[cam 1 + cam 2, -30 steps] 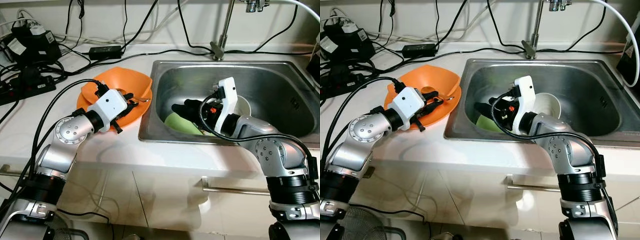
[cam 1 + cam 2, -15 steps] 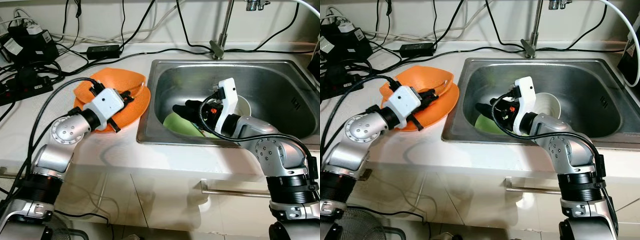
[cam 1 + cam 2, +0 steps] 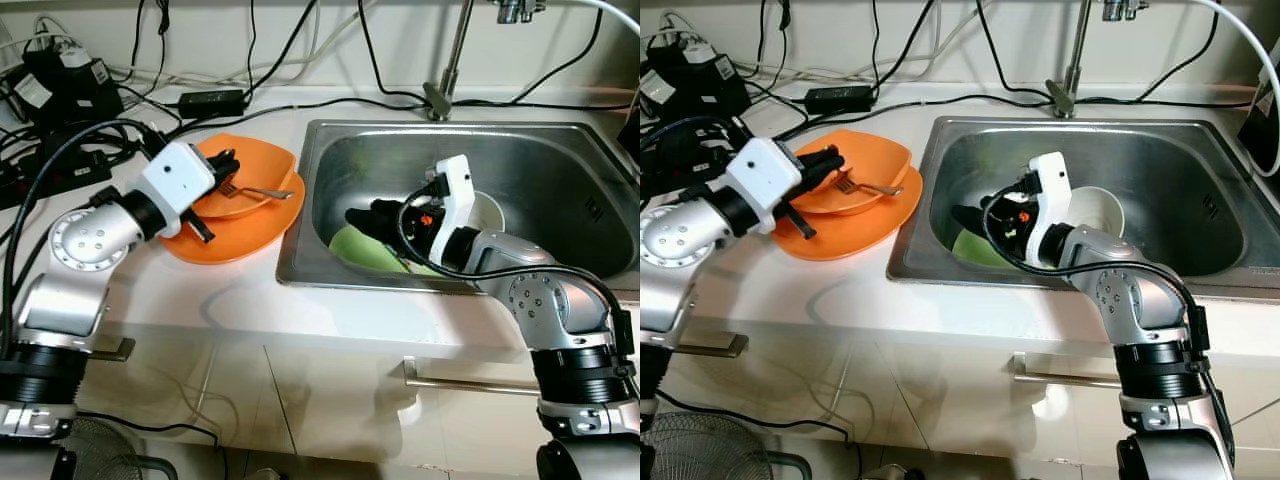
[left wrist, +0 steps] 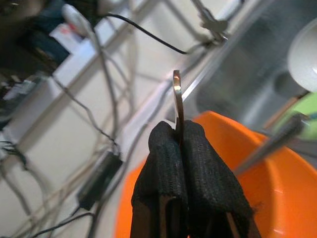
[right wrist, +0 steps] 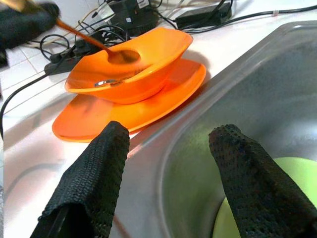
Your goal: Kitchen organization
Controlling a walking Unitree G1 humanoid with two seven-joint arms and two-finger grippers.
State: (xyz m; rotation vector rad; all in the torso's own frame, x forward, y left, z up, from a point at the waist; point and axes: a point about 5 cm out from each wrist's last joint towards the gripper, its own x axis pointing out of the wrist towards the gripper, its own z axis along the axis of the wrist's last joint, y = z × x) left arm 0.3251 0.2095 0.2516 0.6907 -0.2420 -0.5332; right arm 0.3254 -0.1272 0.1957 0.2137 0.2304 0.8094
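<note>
An orange bowl (image 3: 250,180) sits level on an orange plate (image 3: 235,235) on the counter, left of the sink. A fork (image 3: 255,191) lies in the bowl. My left gripper (image 3: 222,170) hovers at the bowl's left rim, shut on a thin metal spoon handle (image 4: 177,96); the spoon's end (image 5: 124,56) rests in the bowl. My right gripper (image 3: 365,218) is over the sink (image 3: 560,170), open and holding nothing, above a green plate (image 3: 358,250). A white bowl (image 3: 488,210) sits behind my right wrist.
The faucet (image 3: 440,95) stands at the sink's back edge. Power strips, a black adapter (image 3: 210,102) and several cables (image 3: 60,90) crowd the counter's back left. The white counter in front of the orange plate is bare.
My left arm has pulled back to the left and risen. The orange bowl, tipped before, now sits level on its plate. The right arm has not moved.
</note>
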